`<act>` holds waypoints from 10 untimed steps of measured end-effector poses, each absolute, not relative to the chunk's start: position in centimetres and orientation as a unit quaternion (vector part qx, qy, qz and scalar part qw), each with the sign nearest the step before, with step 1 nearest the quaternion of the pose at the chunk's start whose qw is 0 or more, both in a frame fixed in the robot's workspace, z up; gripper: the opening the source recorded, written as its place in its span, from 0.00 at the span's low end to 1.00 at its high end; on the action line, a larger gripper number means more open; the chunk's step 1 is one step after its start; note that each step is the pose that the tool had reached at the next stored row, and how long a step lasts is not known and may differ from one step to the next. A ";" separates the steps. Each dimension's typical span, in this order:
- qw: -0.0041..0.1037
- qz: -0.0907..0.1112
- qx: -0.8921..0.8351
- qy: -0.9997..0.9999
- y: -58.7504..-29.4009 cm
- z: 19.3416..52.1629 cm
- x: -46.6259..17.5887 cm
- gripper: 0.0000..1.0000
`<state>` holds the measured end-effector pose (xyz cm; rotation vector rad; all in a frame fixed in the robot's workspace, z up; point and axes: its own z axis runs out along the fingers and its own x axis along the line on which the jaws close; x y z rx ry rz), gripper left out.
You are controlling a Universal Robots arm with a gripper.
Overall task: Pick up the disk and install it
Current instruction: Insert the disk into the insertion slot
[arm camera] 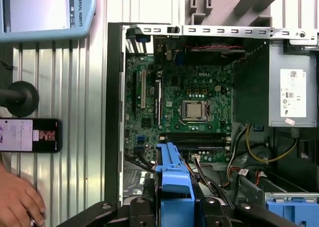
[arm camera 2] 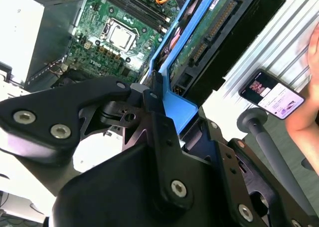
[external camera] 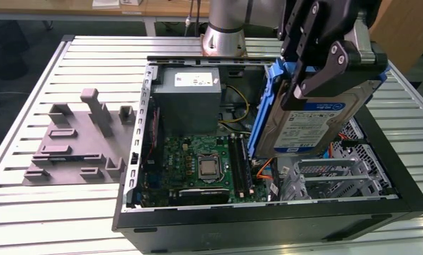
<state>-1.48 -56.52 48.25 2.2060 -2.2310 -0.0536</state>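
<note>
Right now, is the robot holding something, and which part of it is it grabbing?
Yes. The gripper holds the disk up over the open computer case, its fingers clamped on the blue bracket at the disk's upper end.

Disk [external camera: 318,119]: silver metal, white-and-blue label, blue plastic bracket [external camera: 268,106] along its edge; in the second wrist view its underside shows a green circuit board [arm camera 2: 204,32]. Gripper [external camera: 325,64]: black with silver screws. Computer case [external camera: 268,223]: black outside, grey metal inside. Motherboard [external camera: 204,164]: green, silver CPU socket, black memory slots. Power-supply box [external camera: 186,101]: grey, white sticker. Cables [external camera: 264,170]: orange, yellow, red. Bench [external camera: 27,212]: pale silver, ribbed in parallel slats. Fixture plate [external camera: 77,143] near the bench's edge on the exterior view's left: plain grey. Phone [arm camera: 30,135]: black, bright screen.
</note>
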 end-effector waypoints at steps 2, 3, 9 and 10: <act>0.002 -0.017 0.703 -0.711 -56.6 48.2 -1.2 0.36; 0.002 -0.017 0.703 -0.711 -56.6 48.1 -1.0 0.36; 0.002 -0.017 0.703 -0.711 -56.6 47.9 -0.2 0.36; 0.002 -0.017 0.703 -0.711 -56.6 47.9 -0.1 0.36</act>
